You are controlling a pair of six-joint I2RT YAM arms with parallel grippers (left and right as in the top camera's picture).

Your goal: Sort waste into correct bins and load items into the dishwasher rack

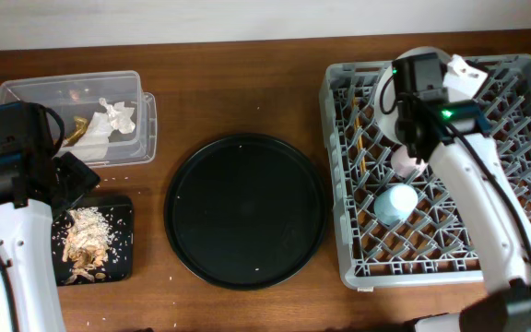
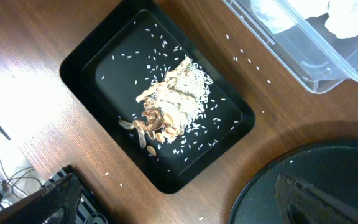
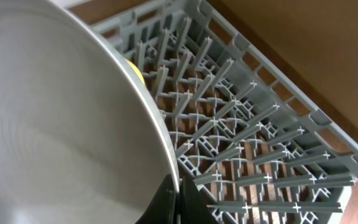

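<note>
Plate (image 3: 55,124) pinched in right hand (image 3: 178,190), yellow bowl (image 3: 135,70) mostly hidden behind; left hand (image 1: 75,180) wide, empty

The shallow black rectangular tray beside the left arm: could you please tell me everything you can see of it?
The shallow black rectangular tray looks like matte plastic, with rounded corners, a raised rim and a flat sunken floor. It lies flat on the wooden table, close to the clear box and the round black tray, touching neither. On its floor sits a pile of white rice and tan-brown food scraps, with loose grains scattered around.
</note>
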